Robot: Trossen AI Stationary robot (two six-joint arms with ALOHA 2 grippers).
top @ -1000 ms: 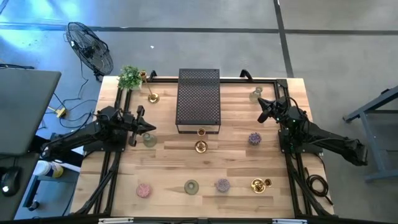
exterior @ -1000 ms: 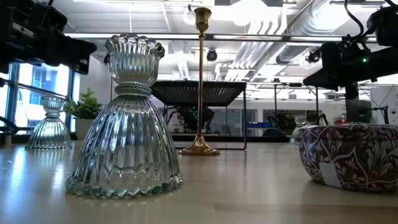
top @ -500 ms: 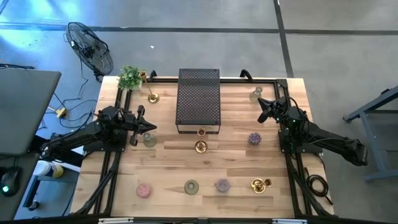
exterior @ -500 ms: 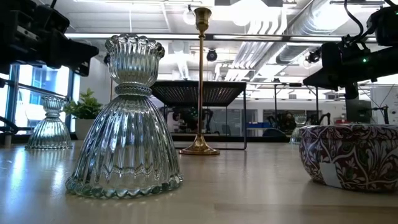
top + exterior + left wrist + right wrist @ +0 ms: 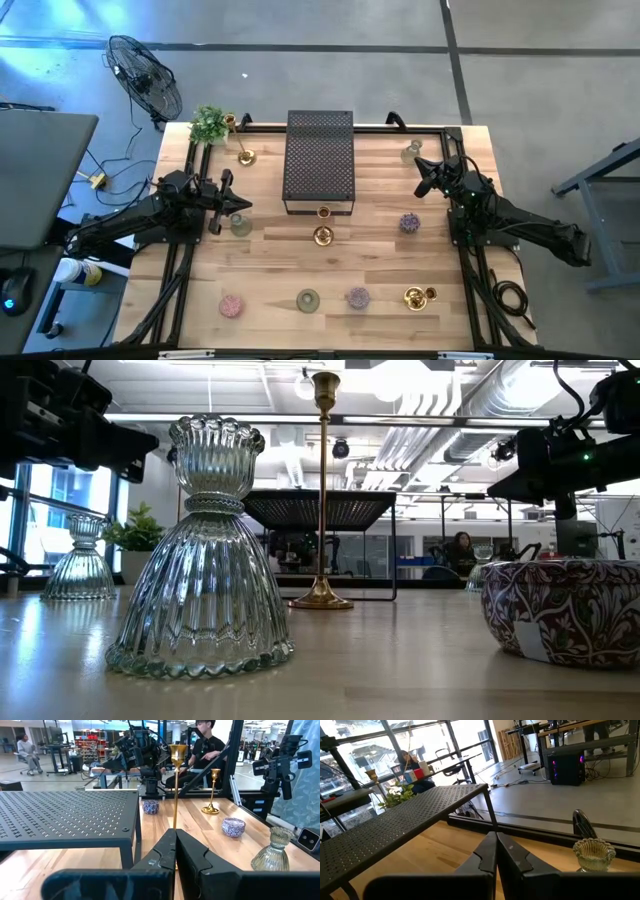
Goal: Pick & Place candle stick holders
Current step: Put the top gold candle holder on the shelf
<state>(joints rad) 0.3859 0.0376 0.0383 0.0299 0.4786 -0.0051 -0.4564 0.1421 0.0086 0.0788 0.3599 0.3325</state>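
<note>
While both arms are waiting at the sides, we are judging the task barely begun. Our left hand [image 5: 236, 204] is hanging at the frame's left middle, fingers pressed together on nothing, just beside a glass cup [image 5: 241, 225]. Our right hand [image 5: 424, 177] is sitting closed and empty at the right. Holders are lying scattered across the surface [image 5: 380, 250]: gold ones [image 5: 322, 235] near the box [image 5: 319, 166], others [image 5: 358, 297] along the bottom edge.
</note>
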